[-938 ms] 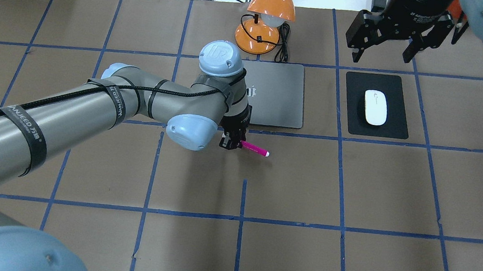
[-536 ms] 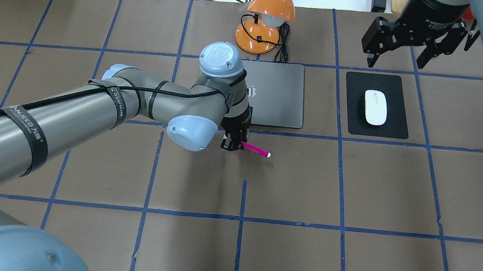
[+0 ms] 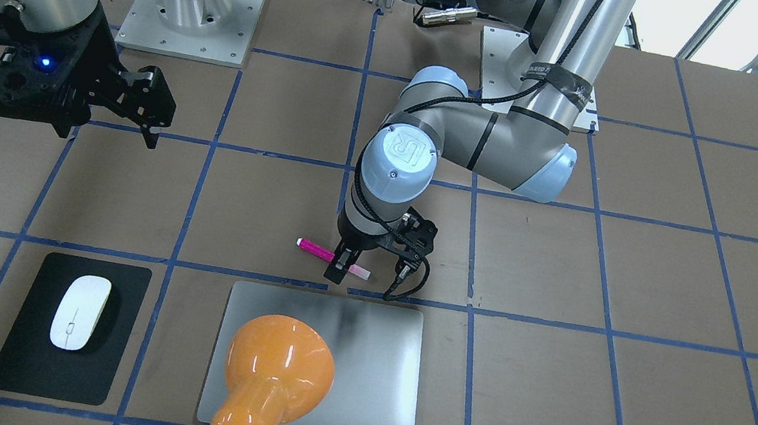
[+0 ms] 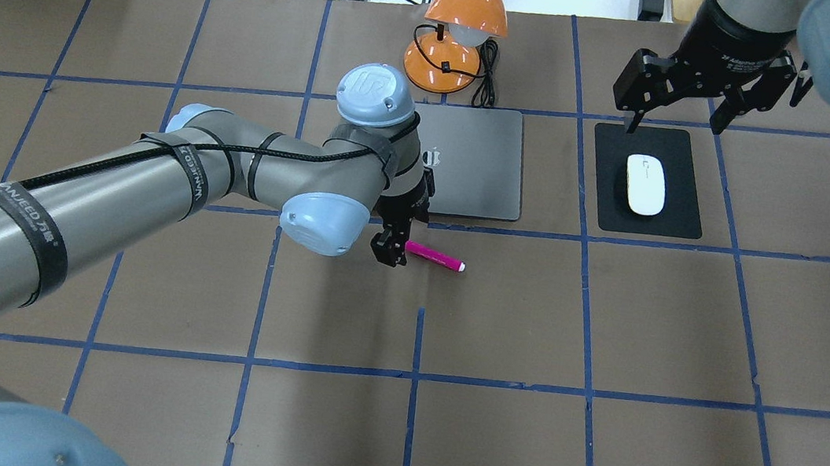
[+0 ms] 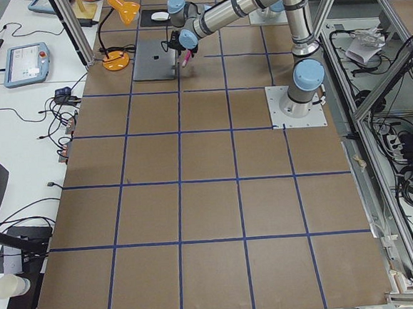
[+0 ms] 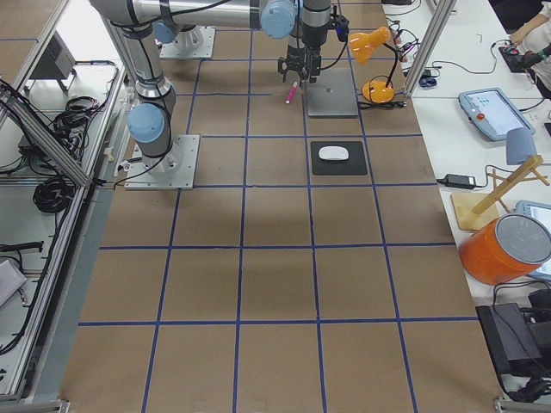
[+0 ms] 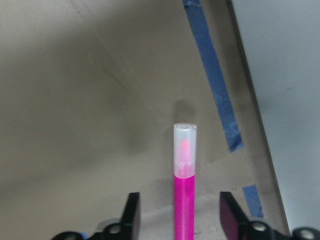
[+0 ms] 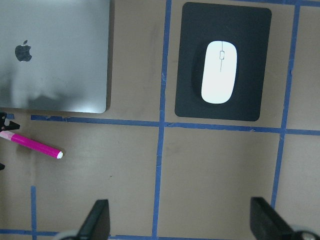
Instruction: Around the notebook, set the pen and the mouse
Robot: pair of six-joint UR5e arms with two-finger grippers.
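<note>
A: Pen (image 4: 434,257) pos?
B: On desk (image 4: 531,318), just beside notebook (image 4: 471,161), lengthwise along its edge; one end betw. spread left end effector (image 4: 390,250).
A: Right end effector (image 4: 672,122)?
B: Spread too, over by mouse (image 4: 645,184), well apart from pen.

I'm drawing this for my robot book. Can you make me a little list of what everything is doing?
pen: lying on the table, on the robot's side of the notebook
left tool: open, fingers either side of the pen, not gripping
mouse: on the black mat, beside the notebook
right tool: open, high above the table, empty
lamp: orange, standing past the notebook's far edge
</note>
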